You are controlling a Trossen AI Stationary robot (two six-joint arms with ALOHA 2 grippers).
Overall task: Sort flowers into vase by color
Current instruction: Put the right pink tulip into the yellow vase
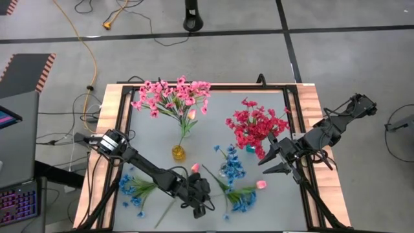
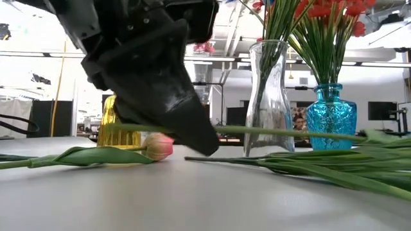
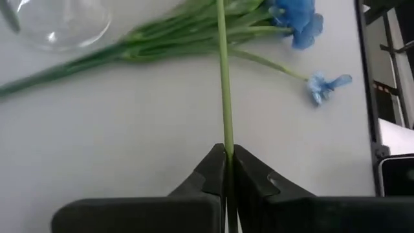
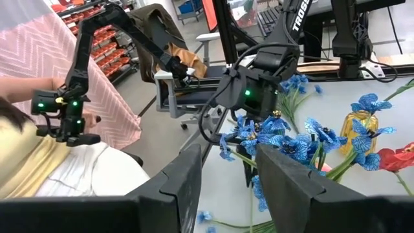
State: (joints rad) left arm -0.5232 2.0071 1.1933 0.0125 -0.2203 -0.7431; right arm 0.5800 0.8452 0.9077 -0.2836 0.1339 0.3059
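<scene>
The left hand (image 1: 199, 206) is sitting low at the near edge of the tabletop (image 1: 207, 123), and its fingers (image 3: 210, 171) are pinching tight on a thin green stem (image 3: 224, 84). In the left wrist view that stem is running straight out from between the closed tips, heading toward a loose bunch of blue flowers (image 3: 294, 16) lying flat. In the low view the same stem (image 2: 282, 133) is riding level just above the surface, with a pink tulip bud (image 2: 157, 146) resting on the tabletop right beside the dark fingers.

The right hand (image 1: 277, 155) is hovering at the right side, just beside the red flowers (image 1: 255, 126) standing in the teal vase (image 2: 329, 110). Its fingers (image 4: 187, 175) are standing partly apart with nothing between them.

The pink flowers (image 1: 171, 96) are standing in the yellow vase (image 1: 178, 153) toward the back left. A few blue blossoms are already sitting in the clear vase (image 1: 231, 167) at the middle. More blue sprigs (image 1: 136, 189) are lying loose at the near left, and another blue bunch (image 1: 242, 199) is lying at the near right, with a second pink bud (image 1: 261, 184) close by it.

In the right wrist view, a person in a yellow top (image 4: 45, 58) is sitting beyond the tabletop.
</scene>
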